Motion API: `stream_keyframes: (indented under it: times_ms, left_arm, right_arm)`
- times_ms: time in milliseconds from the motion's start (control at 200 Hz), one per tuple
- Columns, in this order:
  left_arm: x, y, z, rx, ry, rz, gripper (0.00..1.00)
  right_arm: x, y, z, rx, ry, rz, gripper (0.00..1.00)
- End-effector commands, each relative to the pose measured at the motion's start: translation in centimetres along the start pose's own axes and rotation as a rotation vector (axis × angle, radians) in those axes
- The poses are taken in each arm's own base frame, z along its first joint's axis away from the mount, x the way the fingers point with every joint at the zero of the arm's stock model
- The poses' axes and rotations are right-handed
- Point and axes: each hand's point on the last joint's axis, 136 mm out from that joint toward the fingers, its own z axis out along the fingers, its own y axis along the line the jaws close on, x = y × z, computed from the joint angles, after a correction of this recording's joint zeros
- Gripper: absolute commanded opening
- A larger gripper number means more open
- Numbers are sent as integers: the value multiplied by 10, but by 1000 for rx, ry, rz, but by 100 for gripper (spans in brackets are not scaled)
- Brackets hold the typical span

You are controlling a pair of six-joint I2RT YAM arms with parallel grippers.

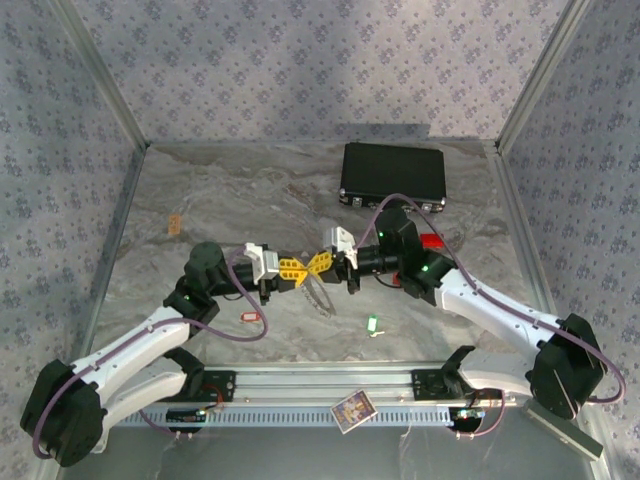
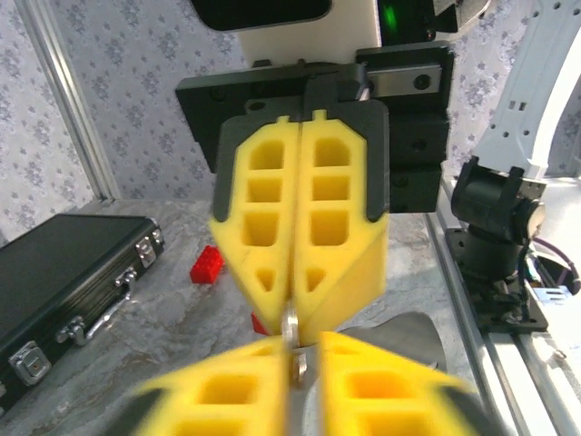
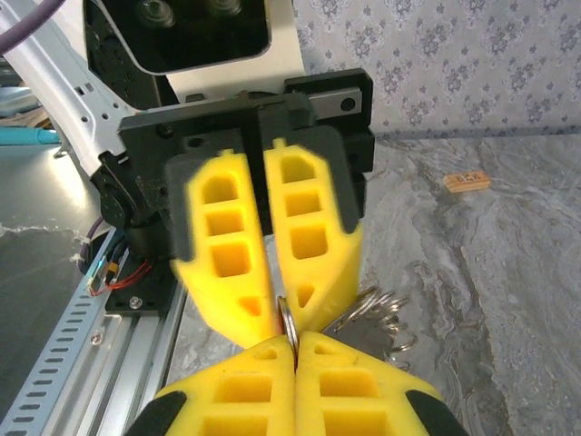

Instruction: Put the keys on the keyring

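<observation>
The right gripper [image 2: 292,334] clamps our keyring [image 3: 288,325], presumably steadying it for threading, left gripper [image 1: 300,268] opposite (its grip we cannot tell).

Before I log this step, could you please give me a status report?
Grippers: right gripper shut on the keyring, left gripper slightly open at it. Both keys off it: red key, green key loose on table. Nothing in the way.

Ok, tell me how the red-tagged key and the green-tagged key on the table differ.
Colour: the red-tagged key is red, the green-tagged key green and white. Place: the red-tagged key lies by the purple cable of the left arm; the green-tagged key lies nearer the middle. Both lie loose on the table, unheld.
</observation>
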Motion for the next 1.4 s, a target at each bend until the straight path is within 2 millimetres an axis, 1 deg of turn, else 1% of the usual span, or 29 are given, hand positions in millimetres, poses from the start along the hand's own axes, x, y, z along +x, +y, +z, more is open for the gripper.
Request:
stream_keyframes:
  times_ms: [0,120,200,315,330,345,440,535,700,795,1004,1079,1174,1254,1269,1329,1359,1394]
  left_arm:
    - [-14,3,-3,-42,-6,56,29]
    - [-9,6,-10,-82,69,60,32]
    - [-4,7,-13,-102,119,62,32]
    - [1,9,-15,-113,167,55,32]
    - [0,9,-15,-113,167,56,32]
    - [0,9,-15,-112,168,55,31]
    - [-3,7,-13,-91,159,48,30]
    - [-6,6,-10,-71,145,36,29]
    - [-9,6,-7,-54,127,26,27]
    - [-9,5,-5,-41,124,21,23]
    - [-4,4,-3,-20,156,13,8]
    - [-4,4,-2,-15,162,12,0]
    - [-4,5,-2,-15,168,17,0]
    - [-3,6,-3,-26,172,22,0]
    - [-3,7,-3,-31,174,23,0]
    - [-3,10,-4,-55,170,30,0]
    - [-3,12,-4,-71,164,33,0]
    - [-4,16,-5,-96,153,35,0]
  right_arm:
    - [-10,0,-2,12,40,-38,0]
    - [-7,-5,-9,55,156,-68,0]
    - [2,-4,-12,58,266,-83,0]
    - [5,-5,-15,72,383,-125,0]
    - [9,-4,-14,66,404,-126,0]
    - [-1,-7,-15,79,395,-148,0]
    - [1,-7,-14,88,461,-158,0]
    - [-3,-5,-9,75,470,-162,0]
    - [-3,-2,0,56,465,-172,0]
    - [-3,-2,4,54,470,-177,0]
    - [-9,0,9,48,459,-189,0]
    - [-9,1,11,44,458,-191,0]
    - [-9,1,12,42,453,-181,0]
    - [-10,0,9,52,441,-155,0]
    - [-10,-1,8,61,438,-147,3]
    - [-11,-8,2,104,420,-116,25]
    - [-8,-9,-3,124,421,-92,32]
    - [-11,-14,-8,160,392,-85,38]
